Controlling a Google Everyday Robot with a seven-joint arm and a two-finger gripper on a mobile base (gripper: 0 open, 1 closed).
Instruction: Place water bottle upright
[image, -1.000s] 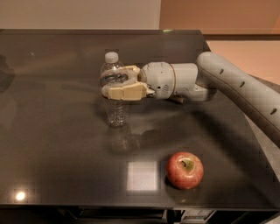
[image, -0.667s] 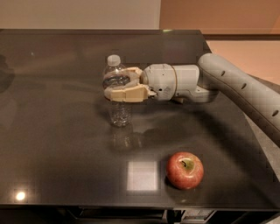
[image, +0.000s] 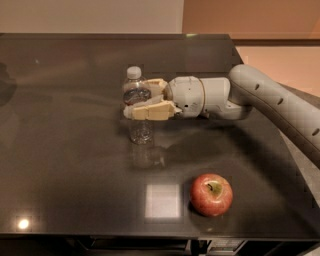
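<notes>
You have in view: 1 water bottle, 1 apple, 1 gripper, 1 arm.

Water bottle (image: 141, 129) upright, white cap on top, base on dark table (image: 65, 150), left of centre.

Gripper (image: 136, 100) at bottle's upper half; two fingers (image: 150, 111) open around it, one in front, one behind.

Arm (image: 270, 100) reaches in from right.

Apple (image: 211, 194) near front edge, well apart from bottle.

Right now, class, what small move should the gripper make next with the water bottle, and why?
Probably back the opened gripper away. The water bottle stands upright, cap on top, its base apparently resting on the dark table, while the gripper is open around its upper half. Backing away looks like all that remains.
</notes>
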